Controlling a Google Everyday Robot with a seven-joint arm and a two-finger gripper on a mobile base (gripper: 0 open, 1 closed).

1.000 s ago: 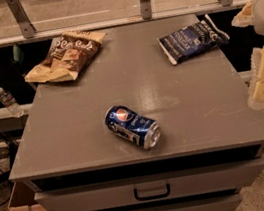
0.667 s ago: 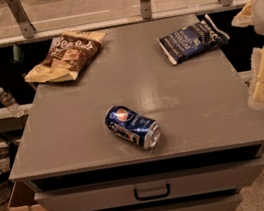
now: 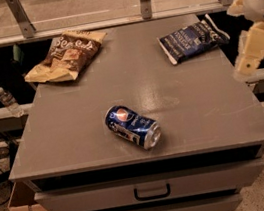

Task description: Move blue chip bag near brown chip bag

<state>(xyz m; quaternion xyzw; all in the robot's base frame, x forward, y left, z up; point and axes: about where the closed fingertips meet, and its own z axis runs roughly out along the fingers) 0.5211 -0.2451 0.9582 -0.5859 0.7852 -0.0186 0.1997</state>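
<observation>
The Pepsi can (image 3: pixel 133 126) lies on its side near the front of the table (image 3: pixel 77 137), unmoved. At the right edge, the gripper (image 3: pixel 254 50) has drawn closer to the blue chip bag (image 3: pixel 191 40); I cannot tell whether it is open or closed. The bag stays far right, well apart from the brown chip bag (image 3: pixel 66 55) at far left.

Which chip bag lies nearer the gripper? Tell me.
The blue chip bag, at the back right, close to the gripper; the brown chip bag lies far off at the back left.
</observation>
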